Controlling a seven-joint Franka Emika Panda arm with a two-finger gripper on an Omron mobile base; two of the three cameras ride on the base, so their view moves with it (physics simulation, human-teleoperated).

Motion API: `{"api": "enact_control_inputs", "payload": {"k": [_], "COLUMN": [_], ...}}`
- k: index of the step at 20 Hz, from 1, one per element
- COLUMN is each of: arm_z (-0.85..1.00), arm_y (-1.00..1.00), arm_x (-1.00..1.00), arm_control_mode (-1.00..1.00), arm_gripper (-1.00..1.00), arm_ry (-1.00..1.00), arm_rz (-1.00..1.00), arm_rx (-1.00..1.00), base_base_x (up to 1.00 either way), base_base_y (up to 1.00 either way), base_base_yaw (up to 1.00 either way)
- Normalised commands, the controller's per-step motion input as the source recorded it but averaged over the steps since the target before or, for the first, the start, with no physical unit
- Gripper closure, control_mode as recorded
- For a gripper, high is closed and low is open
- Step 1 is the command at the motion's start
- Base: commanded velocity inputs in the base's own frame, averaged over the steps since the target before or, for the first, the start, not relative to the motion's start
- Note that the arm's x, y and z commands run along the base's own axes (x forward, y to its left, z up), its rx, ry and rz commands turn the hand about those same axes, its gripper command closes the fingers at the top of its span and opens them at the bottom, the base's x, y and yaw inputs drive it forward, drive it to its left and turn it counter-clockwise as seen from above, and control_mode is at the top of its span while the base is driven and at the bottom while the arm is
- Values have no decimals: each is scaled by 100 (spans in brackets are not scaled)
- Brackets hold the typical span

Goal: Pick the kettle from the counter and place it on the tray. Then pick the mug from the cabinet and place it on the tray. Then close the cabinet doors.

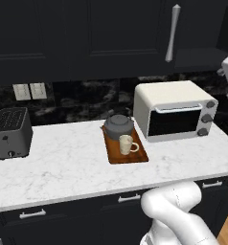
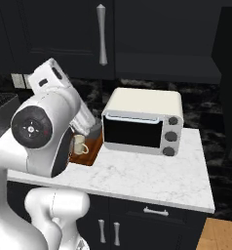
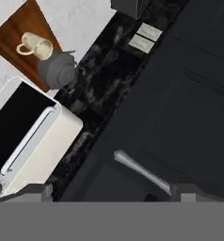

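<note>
Hand view: gripper (image 3: pixel 107 190) looks along a black cabinet door (image 3: pixel 180 117), fingertips (image 3: pixel 36 190) low in frame, set wide apart, nothing between them.
Gripper state: spread, empty.
Door handle: silver bar (image 3: pixel 142 170) is well beyond the fingertips, still some distance off; it touches neither.
Doors: left door is shut, right door still stands open.
Tray: brown board (image 3: pixel 15 37) on the counter (image 1: pixel 63 162), well off from the gripper, beyond the toaster oven (image 3: pixel 34 136).
Kettle: grey kettle (image 3: pixel 57 70) on the tray end nearer the wall.
Mug: cream mug (image 3: pixel 36 47) upright on the tray, just beside the kettle, handle pointing away from it.
Other: toaster (image 1: pixel 11 131) far along the counter; two wall switches (image 3: pixel 146 37) on the dark backsplash.
</note>
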Motion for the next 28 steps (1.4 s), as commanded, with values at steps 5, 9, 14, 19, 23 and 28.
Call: {"api": "enact_control_inputs", "payload": {"k": [5,9,14,19,23,28], "arm_z": [1,3,0,0,0,0], "arm_y": [-71,-86,-85,-75,-71,-61], "arm_x": [0,-1,0,-11,-34,-38], "arm_control_mode": [-100,-100,-100,-100,-100,-100], "arm_gripper": [-100,-100,-100,-100,-100,-100], "arm_ry": [-13,0,0,0,0,0], "arm_rz": [-43,-42,-44,-46,-37,-33], "arm_rx": [14,25,24,12,10,5], "base_base_x": [0,0,0,0,0,0], "base_base_y": [0,0,0,0,0,0], "base_base_yaw": [0,0,0,0,0,0]}}
